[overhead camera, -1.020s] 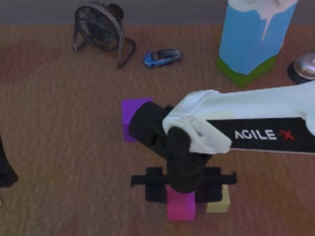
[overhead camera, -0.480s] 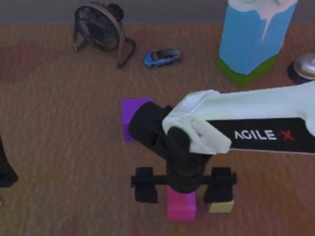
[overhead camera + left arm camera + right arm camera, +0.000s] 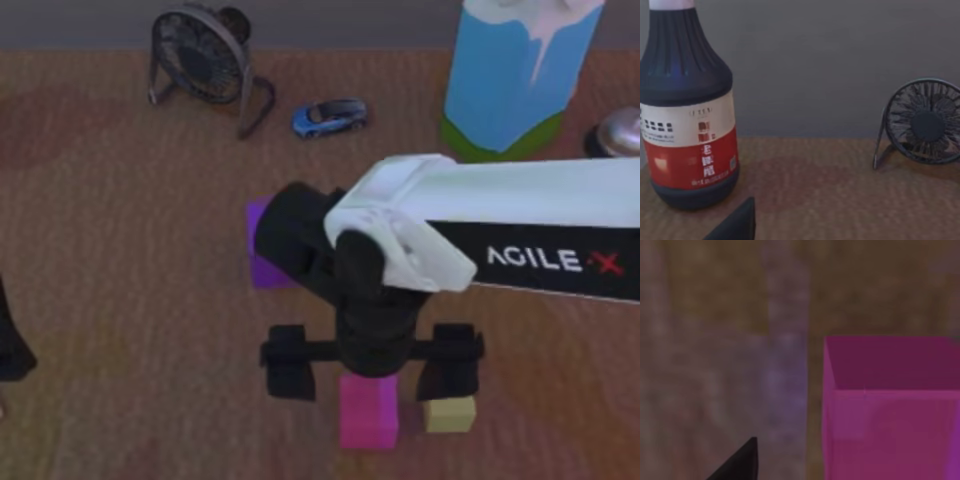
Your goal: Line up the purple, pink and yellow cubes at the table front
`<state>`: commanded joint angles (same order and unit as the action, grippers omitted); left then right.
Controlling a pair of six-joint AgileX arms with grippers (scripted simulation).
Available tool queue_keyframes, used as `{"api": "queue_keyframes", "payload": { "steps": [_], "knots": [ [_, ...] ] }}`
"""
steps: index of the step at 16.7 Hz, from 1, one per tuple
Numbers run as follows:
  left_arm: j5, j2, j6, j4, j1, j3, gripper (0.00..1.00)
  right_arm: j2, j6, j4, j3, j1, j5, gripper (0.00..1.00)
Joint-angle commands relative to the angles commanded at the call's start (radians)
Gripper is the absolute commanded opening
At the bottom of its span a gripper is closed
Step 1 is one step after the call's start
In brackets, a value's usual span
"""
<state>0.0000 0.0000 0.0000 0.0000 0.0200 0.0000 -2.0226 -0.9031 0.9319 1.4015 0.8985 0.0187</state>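
Now resting free on the worktop (image 3: pixel 120 300): pink cube (image 3: pixel 368 410), directly below right tool (image 3: pixel 372 362), fingers spread wide and lifted clear since a second ago. Yellow cube (image 3: pixel 449 414) just beside. Purple cube (image 3: pixel 262 258) behind tool, still unplaced. Left tool parked far left.

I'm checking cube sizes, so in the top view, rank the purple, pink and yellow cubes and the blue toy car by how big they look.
1. Pink cube, largest showing.
2. Blue toy car.
3. Yellow cube, smallest.
The purple cube is mostly hidden under the right arm, so I won't rank it.
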Motion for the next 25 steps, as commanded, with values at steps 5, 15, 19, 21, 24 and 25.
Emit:
{"api": "queue_keyframes", "payload": {
  "steps": [5, 15, 19, 21, 24, 25],
  "knots": [
    [0.000, 0.000, 0.000, 0.000, 0.000, 0.000, 1.00, 0.059, 0.000, 0.139, 0.080, 0.003, 0.000, 1.00],
    [-0.002, 0.216, -0.066, -0.144, -0.058, 0.216, 1.00, 0.255, 0.113, 0.038, -0.068, -0.087, 0.065, 1.00],
    [0.001, 0.570, -0.157, -0.347, -0.142, 0.550, 1.00, 0.575, 0.257, -0.102, -0.287, -0.217, 0.122, 1.00],
    [0.002, 0.801, -0.211, -0.469, -0.191, 0.747, 1.00, 0.773, 0.343, -0.188, -0.430, -0.300, 0.140, 1.00],
    [0.004, 1.174, -0.295, -0.663, -0.266, 1.053, 1.00, 1.085, 0.478, -0.326, -0.666, -0.434, 0.152, 1.00],
    [0.005, 1.298, -0.323, -0.728, -0.291, 1.153, 1.00, 1.193, 0.525, -0.376, -0.750, -0.481, 0.151, 1.00]
  ]
}}
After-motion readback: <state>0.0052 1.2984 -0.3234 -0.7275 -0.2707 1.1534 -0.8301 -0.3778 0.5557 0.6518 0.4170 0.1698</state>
